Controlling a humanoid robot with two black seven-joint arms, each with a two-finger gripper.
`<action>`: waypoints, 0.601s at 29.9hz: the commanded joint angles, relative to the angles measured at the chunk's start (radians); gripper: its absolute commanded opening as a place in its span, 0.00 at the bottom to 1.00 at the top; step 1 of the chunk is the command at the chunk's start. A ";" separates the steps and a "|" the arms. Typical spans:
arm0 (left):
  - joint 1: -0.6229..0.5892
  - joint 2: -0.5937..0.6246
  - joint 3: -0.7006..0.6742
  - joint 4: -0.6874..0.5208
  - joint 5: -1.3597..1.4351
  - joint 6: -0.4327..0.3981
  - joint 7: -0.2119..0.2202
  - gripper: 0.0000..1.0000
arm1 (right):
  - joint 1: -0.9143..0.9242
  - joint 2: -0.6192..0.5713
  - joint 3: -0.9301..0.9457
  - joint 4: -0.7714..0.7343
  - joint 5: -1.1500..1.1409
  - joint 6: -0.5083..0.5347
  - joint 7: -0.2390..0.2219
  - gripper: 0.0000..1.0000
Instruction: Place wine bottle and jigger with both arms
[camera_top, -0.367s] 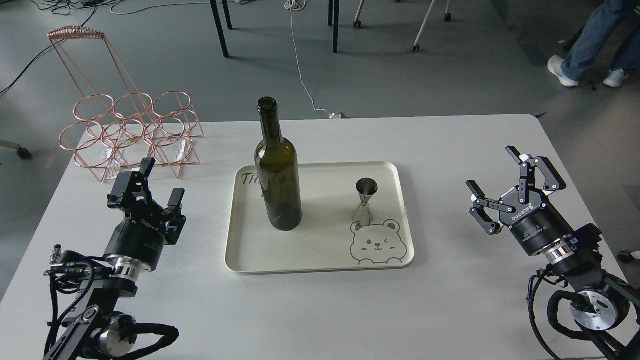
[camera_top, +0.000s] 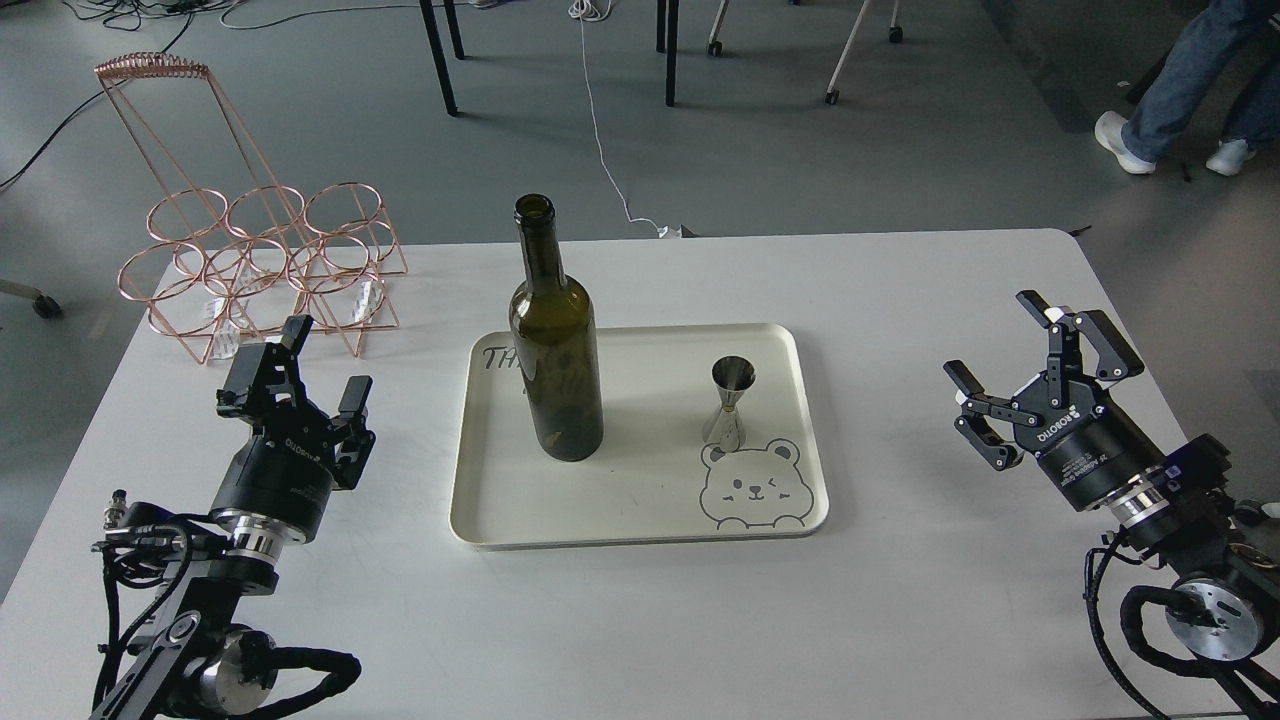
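Note:
The wine bottle (camera_top: 556, 360), dark olive green, stands upright on the left part of a cream tray (camera_top: 640, 520). The jigger (camera_top: 729, 402), small and silver, stands upright on the tray's right part, just above a printed bear face. My left gripper (camera_top: 322, 362) is open and empty over the table, left of the tray and apart from the bottle. My right gripper (camera_top: 1000, 338) is open and empty over the table, right of the tray and well apart from the jigger.
A copper wire bottle rack (camera_top: 265, 270) stands at the table's back left corner, just behind my left gripper. The white table (camera_top: 900, 290) ends close behind the tray. A person's legs (camera_top: 1190, 90) and chair legs are on the floor beyond.

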 joint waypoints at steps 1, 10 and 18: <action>-0.010 -0.001 0.000 0.001 -0.001 -0.001 -0.004 0.98 | 0.002 -0.063 0.000 0.034 -0.308 0.000 0.000 0.99; -0.014 -0.001 0.000 0.001 -0.001 0.002 -0.004 0.98 | -0.002 -0.110 -0.063 0.159 -0.898 -0.439 0.000 0.99; -0.013 -0.001 0.000 0.001 0.001 0.002 -0.004 0.98 | 0.033 -0.023 -0.144 0.138 -1.253 -0.788 0.000 0.99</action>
